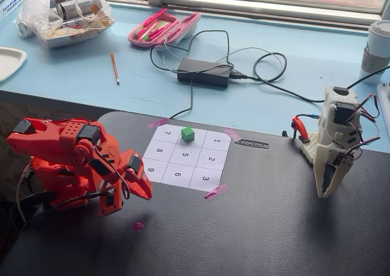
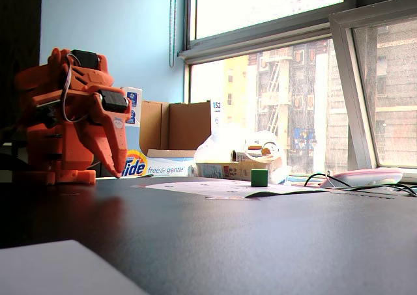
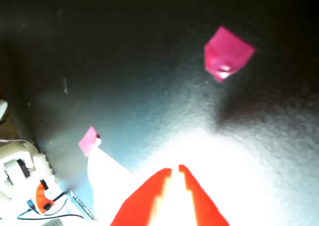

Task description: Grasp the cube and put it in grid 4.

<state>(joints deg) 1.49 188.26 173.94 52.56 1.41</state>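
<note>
Orange arm folded low at the left of the dark table in a fixed view, its gripper (image 1: 137,184) pointing down near the tabletop, off the paper, holding nothing. In the wrist view the two orange fingertips (image 3: 149,196) sit close with only a thin gap between them, so the jaws look nearly closed. The green cube (image 1: 187,134) sits on the numbered sheet (image 1: 186,157), on the cell in the middle of the row nearest the window, between 7 and 1; that is where grid 4 (image 1: 190,141) lies, with its digit hidden. Cube is upright, well apart from the gripper. The other fixed view shows the cube (image 2: 259,177) standing alone on the sheet, arm off to the left. Pink tape (image 1: 216,192) holds the sheet's corners; a loose pink scrap (image 1: 138,226) lies on the table near the gripper, also seen in the wrist view (image 3: 227,54). A white arm (image 1: 335,145) stands idle at the right edge.
</note>
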